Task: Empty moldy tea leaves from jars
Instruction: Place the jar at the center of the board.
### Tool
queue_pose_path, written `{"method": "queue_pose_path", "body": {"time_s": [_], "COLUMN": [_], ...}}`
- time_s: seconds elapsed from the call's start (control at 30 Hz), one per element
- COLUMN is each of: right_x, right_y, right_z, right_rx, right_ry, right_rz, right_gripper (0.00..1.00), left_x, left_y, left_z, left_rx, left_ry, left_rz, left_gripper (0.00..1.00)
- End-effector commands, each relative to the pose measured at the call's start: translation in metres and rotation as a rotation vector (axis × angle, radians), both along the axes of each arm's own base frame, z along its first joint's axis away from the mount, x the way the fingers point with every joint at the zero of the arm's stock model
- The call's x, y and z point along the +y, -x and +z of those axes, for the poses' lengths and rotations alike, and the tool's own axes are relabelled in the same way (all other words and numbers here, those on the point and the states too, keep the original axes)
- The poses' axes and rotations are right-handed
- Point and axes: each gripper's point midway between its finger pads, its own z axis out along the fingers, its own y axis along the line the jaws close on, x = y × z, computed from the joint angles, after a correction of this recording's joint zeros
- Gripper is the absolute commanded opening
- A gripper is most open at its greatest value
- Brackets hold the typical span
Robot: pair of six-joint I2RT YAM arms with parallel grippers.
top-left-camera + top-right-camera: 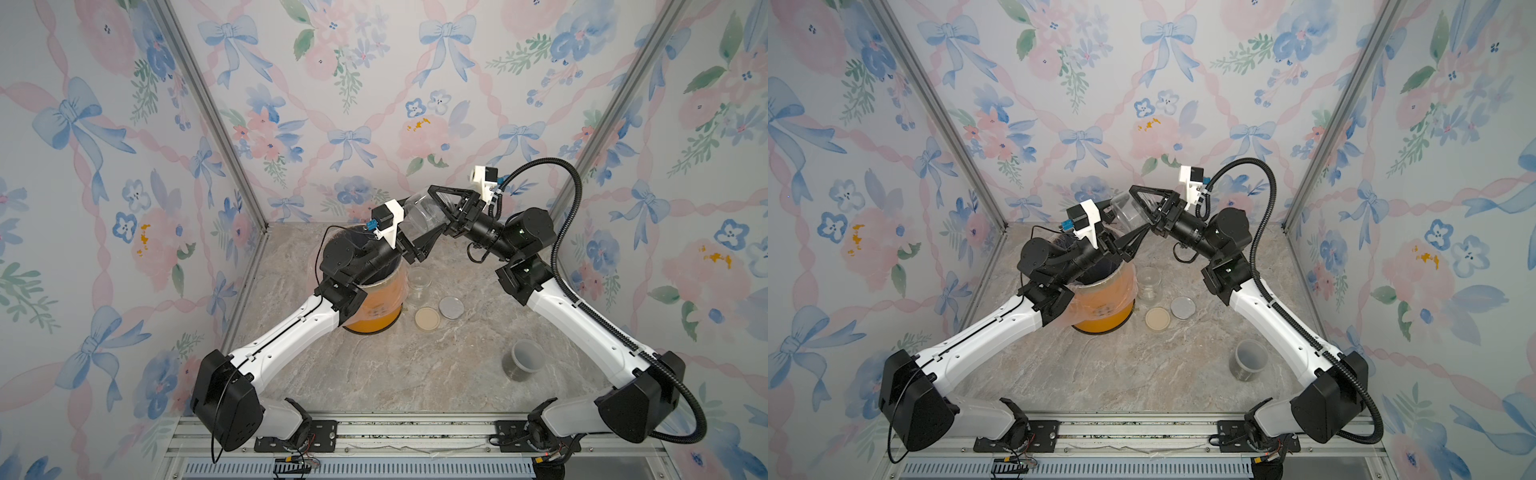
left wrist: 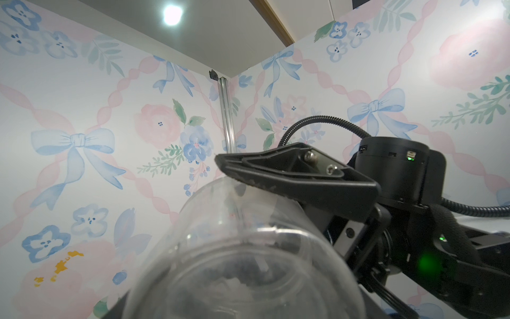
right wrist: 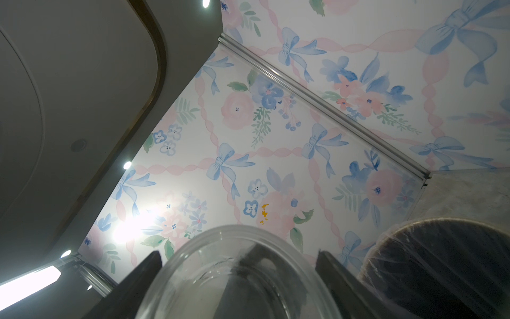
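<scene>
- At the upper centre of both top views, the held jar [image 1: 422, 211] hangs in the air on its side, just above and to the right of the orange bin [image 1: 380, 309]. From here it looks clear and close to empty.
- The right gripper [image 1: 431, 197] has its black fingers [image 2: 292, 176] on opposite sides of the clear wall, pinching the jar across its body.
- The left gripper [image 1: 412, 250] is still mostly open around the jar's lower end. Whether it nips the rim I cannot tell.
- On the table [image 1: 374, 374], right of the bin, an open jar [image 1: 419, 283] stands upright and looks empty. A beige lid [image 1: 427, 318] and a silver lid [image 1: 451, 308] lie flat just below it in the frame.
- At the lower right of the frame, well apart from the rest, the lidded jar [image 1: 521, 359] stands with its grey lid on. The tea leaves [image 1: 515, 376] show as a dark layer at its base, so I'd judge that one not yet emptied.
- These jars look hard, smooth and slippery. They should be light, lighter still once empty, and stiff enough to take a firm squeeze, though a drop could crack one.
- I'd take one across the middle of its wall, clear of the rim, so the mouth stays free for tipping.
- The leaves look loose and crumbly. Some may cling to the wall and need a steep tilt or a shake over the bin.
</scene>
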Motion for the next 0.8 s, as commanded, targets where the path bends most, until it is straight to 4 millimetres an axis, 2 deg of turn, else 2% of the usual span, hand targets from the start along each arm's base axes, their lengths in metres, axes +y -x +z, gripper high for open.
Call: {"method": "queue_pose_path", "body": {"time_s": [0.0,0.2,0.33,0.4,0.6,0.77], "right_x": [-0.008,-0.008,-0.009,-0.01,-0.012,-0.024], "right_y": [0.008,0.006,0.006,0.006,0.006,-0.002], "right_z": [0.016,0.017,0.018,0.018,0.016,-0.002], "right_rx": [-0.056,-0.055,-0.056,-0.054,-0.051,-0.025], "right_ry": [-0.024,-0.035,-0.034,-0.036,-0.017,0.04], "right_rz": [0.004,0.006,0.003,-0.001,-0.007,-0.051], "right_gripper": [0.83,0.79,0.79,0.79,0.8,0.81], "left_x": [-0.001,-0.001,0.002,0.005,0.017,0.026], "left_y": [0.0,-0.001,0.001,0.001,0.003,0.008], "left_z": [0.003,0.002,0.003,0.003,0.004,0.005], "left_rx": [-0.012,-0.009,-0.023,-0.032,-0.051,-0.057], "left_ry": [0.004,0.002,0.0,-0.001,-0.008,-0.045], "left_rz": [0.002,0.005,0.021,0.042,0.107,0.15], "left_gripper": [0.69,0.76,0.88,0.98,0.98,0.98]}}
